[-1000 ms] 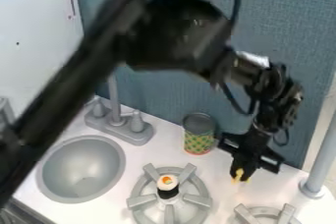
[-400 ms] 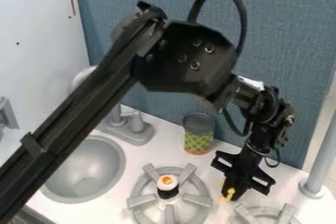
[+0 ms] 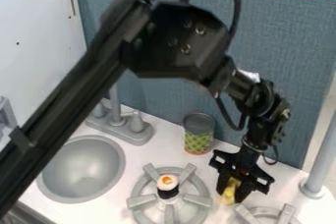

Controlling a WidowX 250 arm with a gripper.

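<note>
The gripper point(image 3: 231, 194) hangs at the lower right, low over the white counter between the round burner and the right edge. It is shut on a small yellow object point(image 3: 229, 191), which shows between its black fingers; the fingers hide part of it. To its left stands a small figure with a white top, an orange patch and a dark base point(image 3: 168, 186), upright at the middle of the grey burner point(image 3: 145, 189). Behind and left of the gripper is a can with a green and yellow patterned label point(image 3: 198, 142).
A round grey sink point(image 3: 82, 169) lies at the left, with a grey faucet point(image 3: 125, 127) behind it. Part of a second burner point(image 3: 265, 211) shows at the bottom right, near an upright grey post point(image 3: 320, 161). A blue-grey panel point(image 3: 289, 41) closes off the back.
The gripper has moved down and a little left with the yellow object, and has turned so that more of it shows. Above, the arm's elbow dipped, then rose again.
</note>
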